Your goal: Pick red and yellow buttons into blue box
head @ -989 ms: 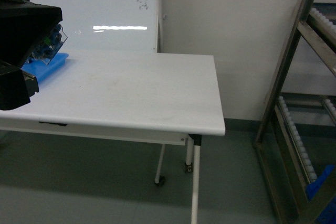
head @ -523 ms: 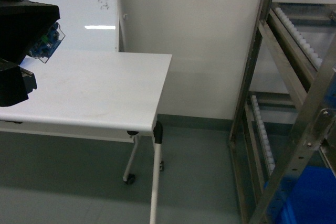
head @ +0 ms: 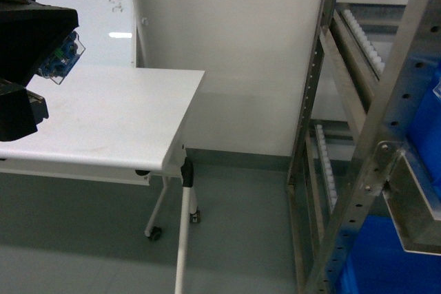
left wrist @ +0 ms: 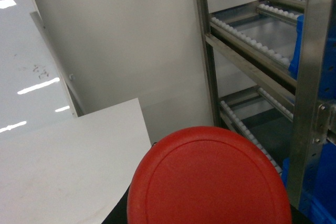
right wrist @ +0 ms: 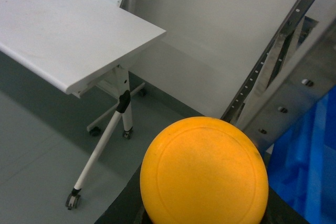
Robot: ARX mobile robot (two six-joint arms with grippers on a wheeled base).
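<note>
Workshop or warehouse-style industrial room. Bare grey floor (head: 89, 253), plain pale walls. White folding table (head: 103, 122) on castors. Steel flow rack (head: 358, 135) with perforated uprights and roller tracks (white rollers in rows), blue box (head: 393, 259) low in it. Whiteboard (left wrist: 26, 77) behind table.

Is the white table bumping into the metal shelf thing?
Apart. In the head view, bare wall and grey floor show between the white table and the metal rack; the right wrist view shows the same gap.
</note>
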